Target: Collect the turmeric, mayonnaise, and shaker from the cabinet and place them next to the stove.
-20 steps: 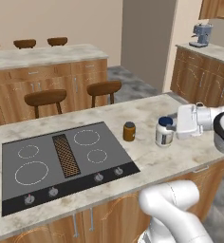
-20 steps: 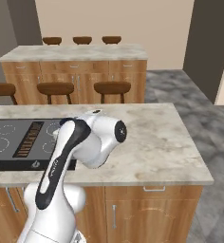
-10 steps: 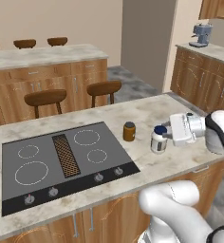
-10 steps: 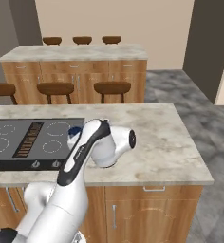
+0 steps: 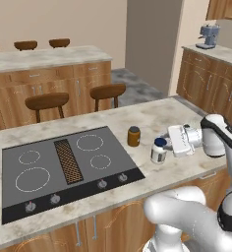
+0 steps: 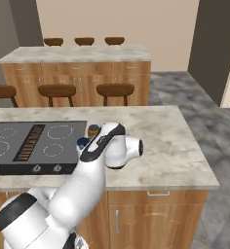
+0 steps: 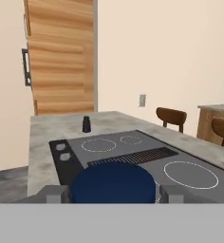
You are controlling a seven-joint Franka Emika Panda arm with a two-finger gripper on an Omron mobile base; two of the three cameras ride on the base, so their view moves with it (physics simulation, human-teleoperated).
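On the counter's left: the stove is sitting flush in the marble counter, its knobs running along the front edge nearest the robot.
Far end, seen from the hand: the shaker is standing upright on the counter beyond the stove's far edge, well apart from the two jars.
Just right of the stove: the turmeric is standing upright beside the cooktop's right edge, close to it; whether it touches I cannot tell.
Further right: the mayonnaise is being held near the turmeric but apart from it, its blue lid up; its base is not yet resting on the counter.
Claw: the gripper is reaching in sideways from the right, and the hand camera is showing one finger on each side of the blue lid; the fingers are closed around the mayonnaise, as far as I can judge.
Where the job is standing: I am judging the jar to be about at its spot by the stove, with lowering it to the counter as the next step.
What could go wrong: if the fingers are pulling back unevenly or dragging, the jar could be tipping or sliding into the turmeric; if it is not yet down, a release could be dropping it.
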